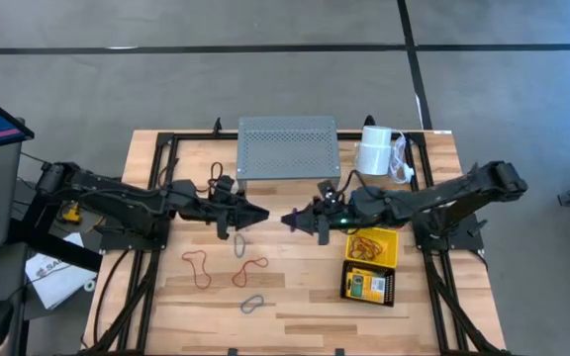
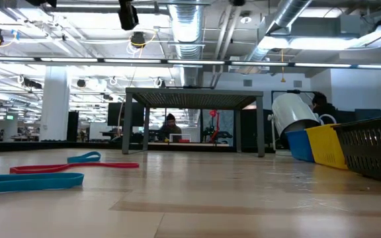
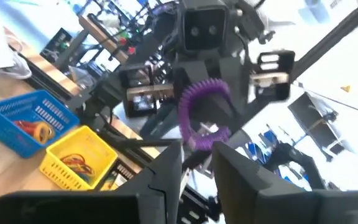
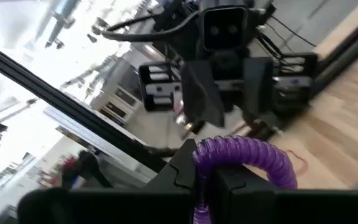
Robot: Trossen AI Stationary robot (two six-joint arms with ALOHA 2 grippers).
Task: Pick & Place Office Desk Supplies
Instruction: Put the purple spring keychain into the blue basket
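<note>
I have the two arms nose to nose over the middle of the high view, mid hand-off. The right gripper (image 4: 205,177) is clenched on the purple loop (image 4: 244,155), a coiled band that arches over its fingertips. The left gripper (image 3: 194,174) has its fingers parted a little, with the same loop just ahead of them in its own wrist view; whether it has any hold left I can't tell, since that view is blurred.

My worry is the loop itself. It looks springy, and the right fingers pinch only one end. If I pull the arms apart while the left fingers drag on it, it could stretch and snap free, then drop among the red loops (image 1: 198,267) and the grey one (image 1: 253,303) at the lower centre of the high view. A weak pinch could also let it slide out on the way to the yellow basket (image 1: 374,246), right of centre, which already holds loops.

The table (image 1: 305,307) is pale wood planking on a black frame. A grey perforated shelf (image 1: 287,148) and a white paper roll (image 1: 374,150) sit along the top edge. The low view looks into an open workshop with ceiling ducts, and a person (image 2: 170,127) sits far back.
</note>
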